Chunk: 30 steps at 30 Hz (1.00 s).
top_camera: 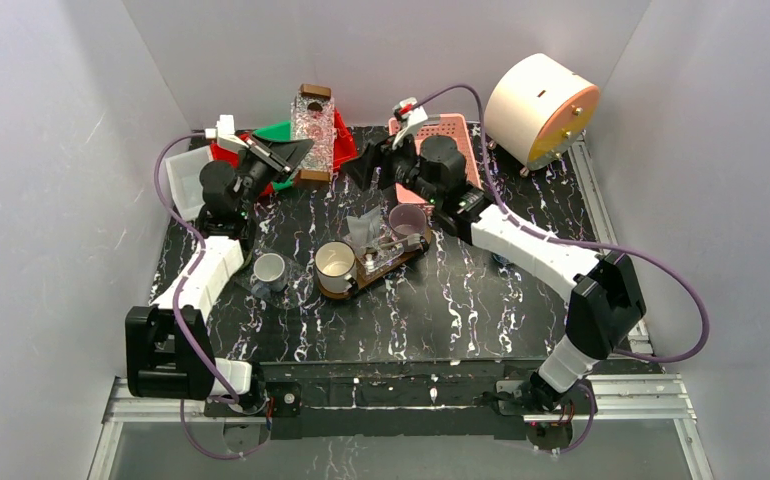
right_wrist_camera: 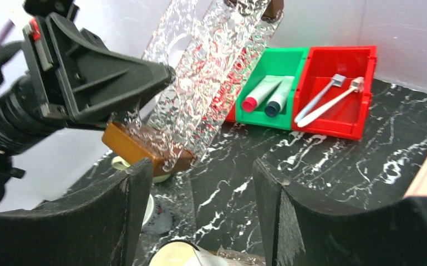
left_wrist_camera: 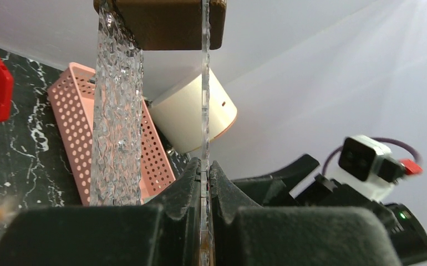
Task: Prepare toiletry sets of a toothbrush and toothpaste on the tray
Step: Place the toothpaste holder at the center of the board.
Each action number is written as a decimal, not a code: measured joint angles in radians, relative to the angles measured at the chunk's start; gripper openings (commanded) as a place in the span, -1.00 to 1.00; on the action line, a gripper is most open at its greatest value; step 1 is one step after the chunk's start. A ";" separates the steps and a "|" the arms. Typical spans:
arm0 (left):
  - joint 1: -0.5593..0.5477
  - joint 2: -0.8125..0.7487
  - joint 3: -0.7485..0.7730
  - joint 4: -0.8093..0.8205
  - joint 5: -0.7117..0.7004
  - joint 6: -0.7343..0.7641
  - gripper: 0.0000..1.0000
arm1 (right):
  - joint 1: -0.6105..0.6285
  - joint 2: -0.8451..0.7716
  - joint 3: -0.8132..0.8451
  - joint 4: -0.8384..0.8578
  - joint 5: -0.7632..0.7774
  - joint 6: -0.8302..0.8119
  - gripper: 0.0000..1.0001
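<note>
My left gripper (top_camera: 299,152) (left_wrist_camera: 204,167) is shut on the thin edge of a clear plastic piece with a brown wooden block (left_wrist_camera: 167,22) at each end. The right gripper (top_camera: 369,166) (right_wrist_camera: 203,169) hovers open next to it, with nothing between its fingers. Two white toothbrushes (right_wrist_camera: 325,100) lie in a red bin (right_wrist_camera: 361,119). Beside it, two white tubes (right_wrist_camera: 269,94) rest in a green bin (right_wrist_camera: 255,119). The dark-brown tray (top_camera: 356,287) carries a white mug (top_camera: 335,262), a purple mug (top_camera: 407,218) and a clear bag (top_camera: 365,228).
A grey mug (top_camera: 269,268) stands on the table left of the tray. A pink basket (top_camera: 453,135) and a large white cylinder (top_camera: 539,105) are at the back right. A white box (top_camera: 186,180) sits at the left edge. The second brown block (right_wrist_camera: 139,147) is the lower end of the held plastic piece.
</note>
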 measured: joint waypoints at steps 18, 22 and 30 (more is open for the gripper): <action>-0.125 -0.013 -0.086 0.237 -0.119 -0.209 -1.00 | -0.130 0.153 -0.007 0.383 -0.476 0.468 -0.14; -0.155 -0.017 -0.109 0.262 -0.154 -0.228 -1.00 | -0.144 0.178 0.000 0.468 -0.535 0.557 -0.32; -0.172 -0.031 -0.142 0.341 -0.193 -0.240 -1.00 | -0.154 0.212 0.026 0.541 -0.582 0.665 -0.95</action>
